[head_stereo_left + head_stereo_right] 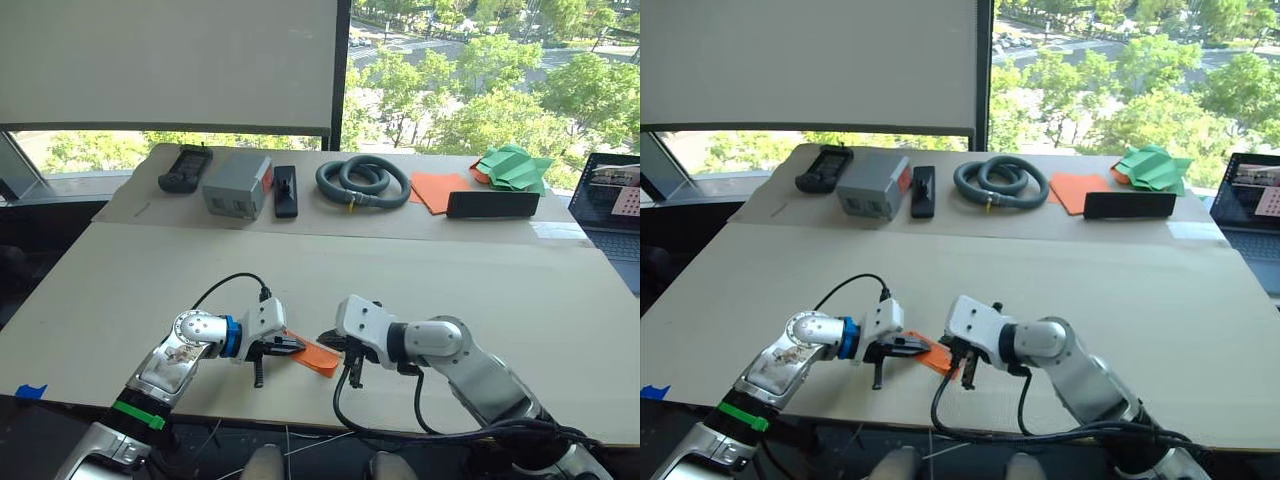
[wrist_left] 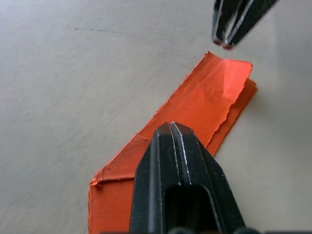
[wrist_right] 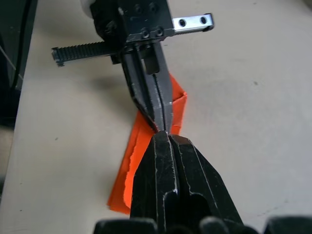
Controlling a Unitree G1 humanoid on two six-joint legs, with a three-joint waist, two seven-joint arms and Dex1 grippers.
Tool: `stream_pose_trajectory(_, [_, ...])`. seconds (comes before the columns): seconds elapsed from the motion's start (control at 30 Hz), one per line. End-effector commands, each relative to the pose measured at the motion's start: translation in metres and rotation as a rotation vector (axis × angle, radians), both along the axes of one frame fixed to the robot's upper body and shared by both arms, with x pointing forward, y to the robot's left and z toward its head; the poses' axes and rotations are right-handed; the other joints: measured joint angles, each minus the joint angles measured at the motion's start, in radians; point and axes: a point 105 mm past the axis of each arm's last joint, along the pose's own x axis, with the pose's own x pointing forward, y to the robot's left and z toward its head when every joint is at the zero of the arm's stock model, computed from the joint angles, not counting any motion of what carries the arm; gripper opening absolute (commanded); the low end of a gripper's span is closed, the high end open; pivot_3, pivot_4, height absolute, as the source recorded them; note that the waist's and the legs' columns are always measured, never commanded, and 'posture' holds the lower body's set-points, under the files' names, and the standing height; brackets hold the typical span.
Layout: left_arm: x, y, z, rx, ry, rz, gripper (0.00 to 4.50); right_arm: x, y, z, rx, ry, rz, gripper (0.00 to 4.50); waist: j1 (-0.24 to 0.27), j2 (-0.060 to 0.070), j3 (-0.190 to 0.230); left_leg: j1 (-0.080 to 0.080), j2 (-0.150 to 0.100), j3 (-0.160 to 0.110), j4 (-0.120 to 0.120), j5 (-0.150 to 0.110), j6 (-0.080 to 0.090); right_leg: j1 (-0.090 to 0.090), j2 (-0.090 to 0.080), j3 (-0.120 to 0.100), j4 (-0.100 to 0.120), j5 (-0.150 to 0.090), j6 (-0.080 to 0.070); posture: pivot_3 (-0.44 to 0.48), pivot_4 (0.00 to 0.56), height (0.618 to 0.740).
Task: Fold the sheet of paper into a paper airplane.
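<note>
The folded orange sheet of paper (image 1: pixel 318 355) lies on the desk (image 1: pixel 420 270) near its front edge; the left gripper (image 2: pixel 178 134), fingers clenched, presses on it; the right gripper (image 3: pixel 168 139), fingers also clenched, hovers at its far end; press along the fold slowly, pinning the layers flat.

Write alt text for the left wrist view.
The left hand, its black fingers closed together, presses on a folded orange sheet of paper with torn edges, lying on a pale beige table. The right hand, also closed, hovers by the paper's far end.
</note>
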Motion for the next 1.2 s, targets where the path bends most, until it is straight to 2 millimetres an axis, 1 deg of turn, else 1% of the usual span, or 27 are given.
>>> stream_pose_trajectory(0.03, [-0.004,-0.001,-0.014,0.060,0.056,-0.023,0.00,0.000,-0.006,-0.024,-0.092,0.015,-0.005,0.03,0.001,0.000,0.000,0.000,0.000,0.000,0.000,0.000,0.000,0.000,0.000,0.000,0.000,0.000,0.000,0.000,0.150,0.711])
stream_pose_trajectory(0.1, [-0.003,-0.008,-0.011,0.049,0.055,-0.049,0.00,0.003,-0.015,-0.042,-0.161,0.038,-0.033,0.03,0.000,0.000,0.000,0.000,0.000,0.000,0.000,0.000,0.000,0.000,0.000,0.000,0.000,0.000,0.000,0.000,0.150,0.711])
stream_pose_trajectory(0.13, [-0.004,-0.011,-0.011,0.047,0.057,-0.061,0.00,0.005,-0.019,-0.047,-0.178,0.053,-0.058,0.03,0.000,0.001,0.000,0.001,0.000,0.000,0.000,0.000,0.000,0.000,0.000,0.000,0.000,0.000,0.000,0.000,0.150,0.711])
stream_pose_trajectory(0.2, [-0.004,-0.017,-0.012,0.047,0.058,-0.081,0.00,0.001,-0.023,-0.054,-0.208,0.082,-0.058,0.03,0.000,0.001,0.000,0.001,0.000,0.000,0.000,0.000,0.000,0.001,0.000,0.000,0.000,0.000,0.000,0.000,0.150,0.711])
stream_pose_trajectory(0.33, [-0.001,-0.025,-0.015,0.053,0.058,-0.100,0.00,-0.004,-0.026,-0.061,-0.225,0.125,-0.063,0.03,0.000,0.000,-0.001,0.002,0.000,0.000,0.000,0.000,0.000,0.001,0.000,0.000,0.000,0.000,0.000,0.000,0.150,0.711])
stream_pose_trajectory(0.5, [0.001,-0.024,-0.023,0.091,0.065,-0.124,0.00,-0.008,-0.026,-0.064,-0.235,0.151,-0.069,0.03,0.001,0.000,-0.002,0.002,0.000,0.000,0.000,0.000,0.000,0.002,0.000,0.000,0.000,0.000,0.000,0.000,0.150,0.711])
stream_pose_trajectory(0.63, [0.000,-0.013,-0.035,0.149,0.079,-0.128,0.00,-0.008,-0.027,-0.063,-0.235,0.155,-0.075,0.03,0.001,-0.001,-0.003,0.002,0.000,0.000,0.000,0.000,0.000,0.002,0.000,0.000,0.000,0.000,0.000,0.000,0.150,0.711])
stream_pose_trajectory(0.83, [-0.003,0.002,-0.045,0.208,0.102,-0.124,0.00,-0.008,-0.027,-0.064,-0.238,0.160,-0.079,0.03,-0.002,-0.001,-0.005,0.003,0.000,0.000,0.000,0.000,0.000,0.002,0.000,0.000,0.000,0.000,0.000,0.000,0.150,0.711])
stream_pose_trajectory(0.97, [-0.009,0.018,-0.056,0.263,0.138,-0.119,0.00,-0.010,-0.026,-0.064,-0.240,0.165,-0.073,0.03,-0.003,-0.002,-0.008,0.004,0.000,0.000,0.000,0.000,0.000,0.002,0.000,0.000,0.001,0.000,0.000,0.000,0.150,0.711])
stream_pose_trajectory(1.03, [-0.010,0.025,-0.059,0.279,0.145,-0.106,0.00,-0.010,-0.025,-0.064,-0.242,0.166,-0.070,0.03,-0.006,-0.001,-0.011,0.004,0.000,0.000,0.000,0.000,0.000,0.002,0.000,0.000,0.000,0.000,0.000,0.000,0.150,0.711])
stream_pose_trajectory(1.17, [-0.010,0.035,-0.062,0.290,0.150,-0.085,0.00,-0.011,-0.025,-0.065,-0.244,0.167,-0.067,0.03,-0.014,0.001,-0.015,0.005,0.001,0.000,0.000,0.000,0.000,0.002,0.000,0.000,0.001,0.000,0.000,0.000,0.150,0.711])
stream_pose_trajectory(1.2, [-0.010,0.041,-0.062,0.299,0.154,-0.071,0.00,-0.011,-0.025,-0.065,-0.245,0.167,-0.065,0.03,-0.015,0.001,-0.015,0.005,0.001,0.000,0.000,0.000,0.000,0.002,0.000,0.000,0.001,0.000,0.000,0.000,0.150,0.711])
